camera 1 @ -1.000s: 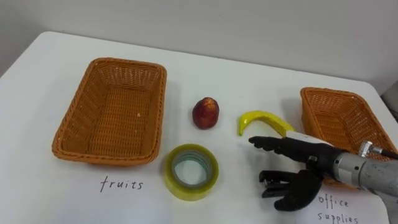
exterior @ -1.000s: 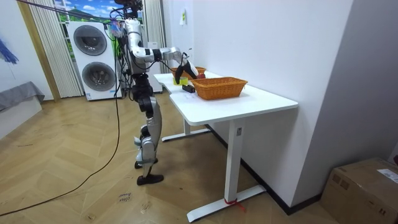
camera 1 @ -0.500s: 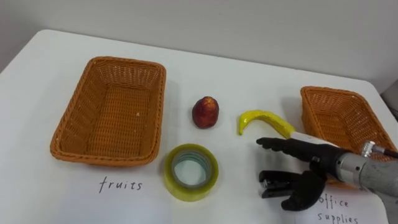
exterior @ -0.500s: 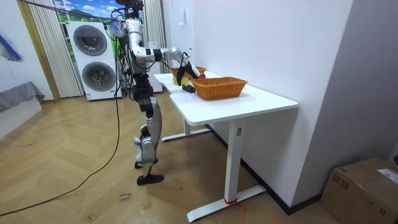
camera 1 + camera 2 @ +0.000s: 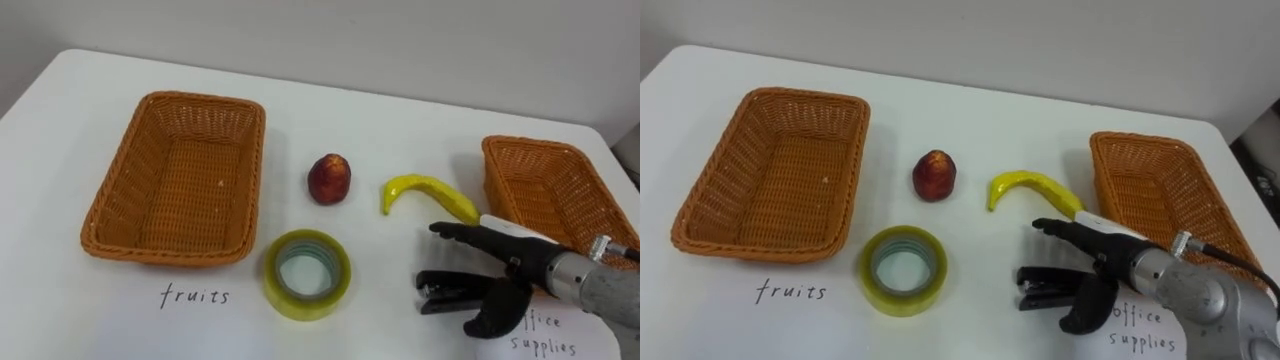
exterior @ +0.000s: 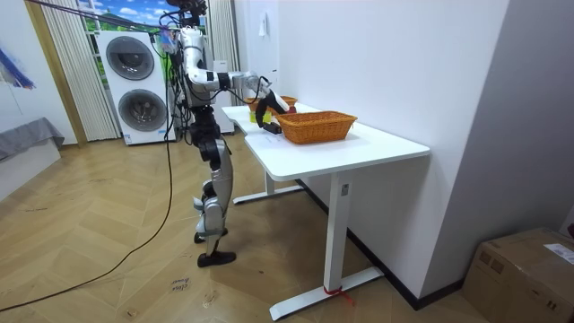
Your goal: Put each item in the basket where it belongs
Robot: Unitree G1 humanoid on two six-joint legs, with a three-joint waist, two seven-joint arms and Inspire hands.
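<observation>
Nearest, the right robot hand [image 5: 515, 265] is hovering spread apart, fingers straight beyond and thumb hooked this side of the black stapler [image 5: 447, 293] lying on the white bench [image 5: 330, 110]. Stiff, dense and smooth, the stapler is probably asking for a pinch across its long sides. Farther off, the yellow tape roll [image 5: 307, 275], yellow banana [image 5: 425, 192] and red peach [image 5: 329, 180] are lying between the left orange wicker basket [image 5: 110, 215] and right orange wicker basket [image 5: 500, 160], both empty.

stapler [image 5: 445, 291]: right end hidden under right hand [image 5: 512, 262] | right basket [image 5: 535, 180]: near corner behind the forearm | written label [image 5: 548, 346]: start covered by hand | room view: things on table [image 6: 359, 148] too small to tell
</observation>
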